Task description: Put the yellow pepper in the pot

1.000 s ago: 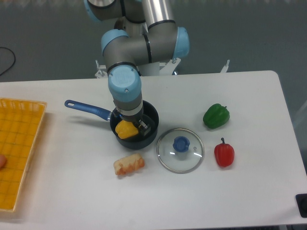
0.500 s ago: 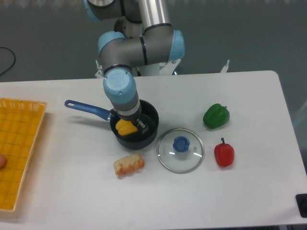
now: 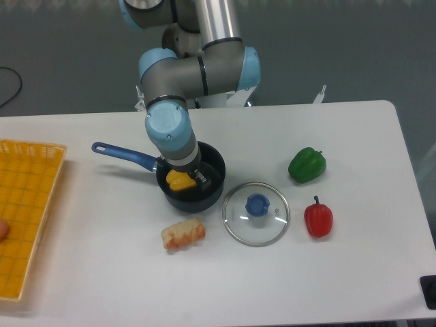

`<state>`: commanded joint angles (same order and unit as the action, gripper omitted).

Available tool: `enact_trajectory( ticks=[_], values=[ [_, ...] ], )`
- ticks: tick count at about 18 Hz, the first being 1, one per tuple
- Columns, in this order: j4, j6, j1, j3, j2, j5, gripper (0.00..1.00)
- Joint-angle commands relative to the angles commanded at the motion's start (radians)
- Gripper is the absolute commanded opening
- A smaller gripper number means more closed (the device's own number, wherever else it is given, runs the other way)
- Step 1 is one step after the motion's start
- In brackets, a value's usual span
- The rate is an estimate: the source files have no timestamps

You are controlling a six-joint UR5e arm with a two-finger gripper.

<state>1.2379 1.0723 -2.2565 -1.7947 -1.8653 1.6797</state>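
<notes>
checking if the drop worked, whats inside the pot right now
The yellow pepper shows inside the pot. The arm's wrist covers the gripper and the pot's back part, so the grip and that area cannot be seen.

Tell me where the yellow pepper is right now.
The yellow pepper sits inside the pot, left of centre on the table, under the arm's wrist, with the glass lid to its right.

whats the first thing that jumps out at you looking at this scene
The arm's end effector is down in the pot at mid-table, with the yellow pepper bright against the dark inside. To the right lie a glass lid, a green pepper and a red pepper; a yellow basket sits at the left edge.
</notes>
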Motion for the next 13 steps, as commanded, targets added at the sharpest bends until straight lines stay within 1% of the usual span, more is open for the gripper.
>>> enact_trajectory(
  ticks=[4, 10, 11, 12, 13],
  values=[
    [-0.024, 0.0, 0.012, -0.002, -0.024, 0.005, 0.55],
    [-0.028, 0.002, 0.014, -0.008, -0.023, 0.018, 0.55],
    [-0.028, 0.003, 0.014, -0.008, -0.023, 0.018, 0.56],
    [-0.028, 0.003, 0.015, -0.009, -0.023, 0.018, 0.61],
    [-0.028, 0.002, 0.015, -0.008, -0.023, 0.018, 0.61]
  ],
)
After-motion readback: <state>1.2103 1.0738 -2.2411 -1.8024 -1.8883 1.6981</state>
